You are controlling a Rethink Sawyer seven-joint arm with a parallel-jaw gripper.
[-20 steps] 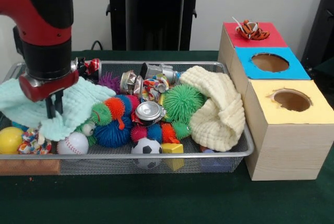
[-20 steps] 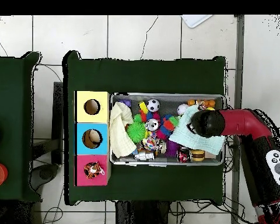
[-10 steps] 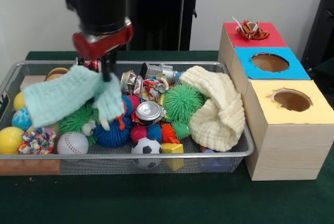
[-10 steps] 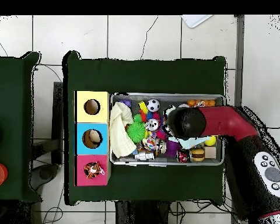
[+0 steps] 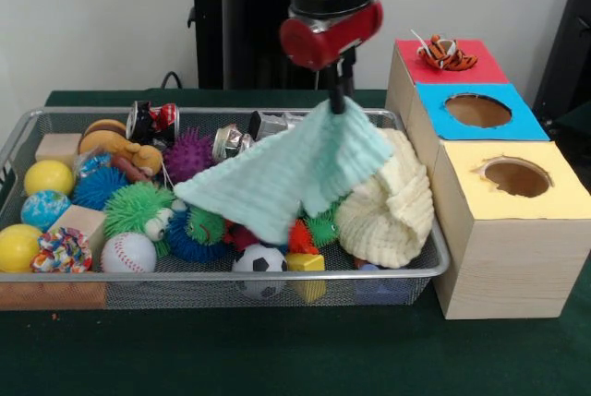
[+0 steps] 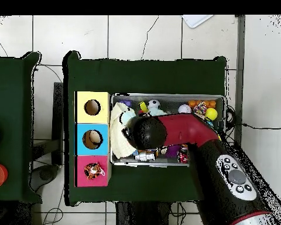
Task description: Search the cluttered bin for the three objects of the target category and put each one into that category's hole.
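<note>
My gripper (image 5: 339,97) is shut on a mint green cloth (image 5: 286,174) and holds it lifted above the right half of the wire mesh bin (image 5: 231,282). The cloth hangs down over the toys there. An orange striped tiger (image 5: 446,53) lies on the red surround at the far end of the pale wooden box (image 5: 499,267) and covers the hole; it also shows in the overhead view (image 6: 93,170). A tan-brown plush toy (image 5: 125,150) lies uncovered at the bin's back left. In the overhead view the arm (image 6: 166,130) hides the gripper.
A cream cloth (image 5: 388,202) is heaped at the bin's right end beside the box. The blue-surrounded hole (image 5: 477,110) and the yellow-surrounded hole (image 5: 517,177) are open. Spiky balls (image 5: 138,211), a baseball (image 5: 128,253), a soccer ball (image 5: 259,260), cans and blocks fill the bin.
The gripper has carried the mint cloth from the bin's left end up and to the right, toward the box. The toys at the left end, with the tan-brown plush, are now uncovered.
</note>
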